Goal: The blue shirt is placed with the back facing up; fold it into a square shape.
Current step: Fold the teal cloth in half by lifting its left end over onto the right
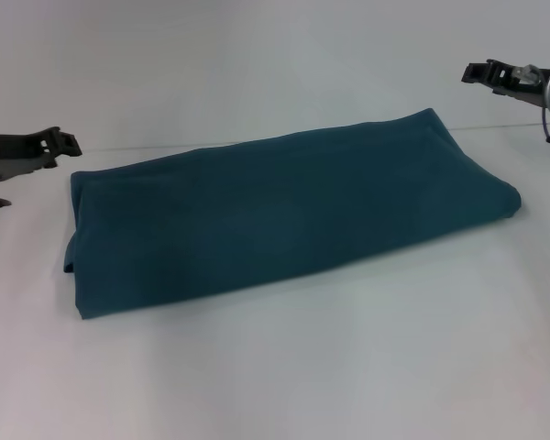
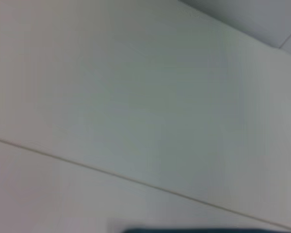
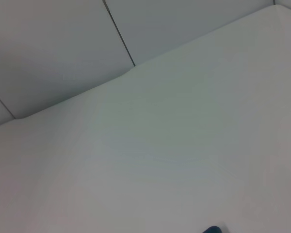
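Nearest us, the white table [image 1: 275, 385] is lying bare around the blue shirt [image 1: 284, 215], folded into a long band at mid-table, its long axis running left-near to right-far. We are keeping our left gripper [image 1: 62, 144] and right gripper [image 1: 481, 73] off its ends, holding nothing; we cannot tell how far either is open.

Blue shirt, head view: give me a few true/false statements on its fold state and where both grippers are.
1. The blue shirt lies folded into a long band on the white table. True.
2. The shirt is already a square. False: it is clearly longer than it is wide.
3. The left gripper grips the shirt's edge. False: it is off the cloth, beside the shirt's left end.
4. The right gripper is clear of the shirt, beyond its far right corner. True.
5. White "FREE!" lettering shows on top. False: the upper surface is plain.
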